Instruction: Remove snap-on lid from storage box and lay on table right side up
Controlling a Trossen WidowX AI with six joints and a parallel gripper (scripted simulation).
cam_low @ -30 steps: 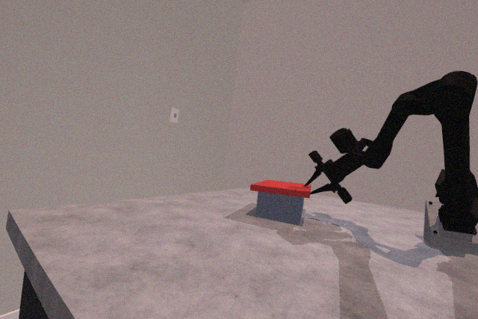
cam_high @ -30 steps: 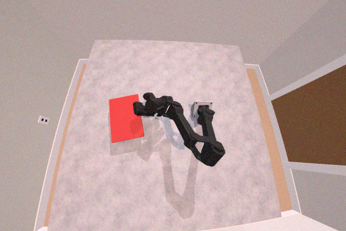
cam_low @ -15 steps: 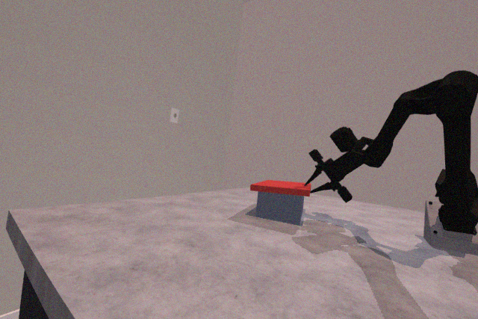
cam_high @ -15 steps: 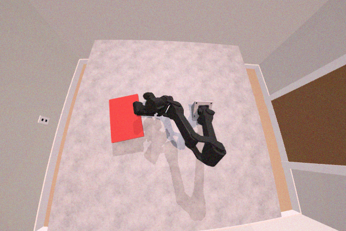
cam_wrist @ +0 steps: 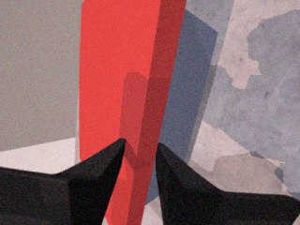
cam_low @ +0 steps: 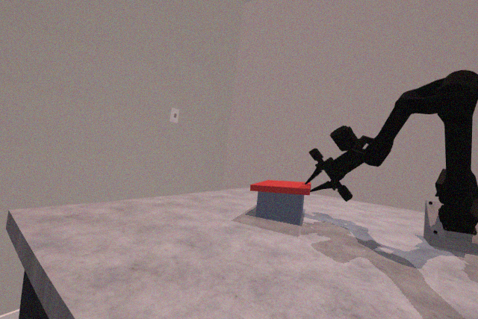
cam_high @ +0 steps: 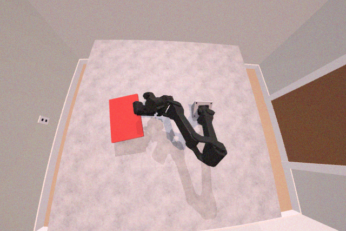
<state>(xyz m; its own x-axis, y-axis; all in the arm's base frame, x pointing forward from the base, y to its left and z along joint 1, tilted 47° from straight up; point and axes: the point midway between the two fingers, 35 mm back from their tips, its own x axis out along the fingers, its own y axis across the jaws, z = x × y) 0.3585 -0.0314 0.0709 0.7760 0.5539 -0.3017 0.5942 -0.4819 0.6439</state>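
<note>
The red lid point(cam_high: 124, 119) point(cam_low: 279, 187) point(cam_wrist: 119, 52) lies flat on top of the blue-grey storage box point(cam_low: 279, 206) point(cam_wrist: 187, 84), which stands upright on the table. No gap shows between lid and box. In the top view the lid hides the box. My gripper point(cam_low: 308, 187) point(cam_wrist: 141, 145) is shut on the lid's edge on the side toward the arm's base, one finger on the lid's top face and the other at its side rim. In the top view the fingertips are hidden by the gripper's body.
The table point(cam_high: 167, 63) point(cam_low: 154, 261) reaches out around the box, with its far left edge in the exterior view. The arm's base point(cam_high: 194, 111) point(cam_low: 432, 219) stands to the right of the box. Shadows of the arm and box fall on the table.
</note>
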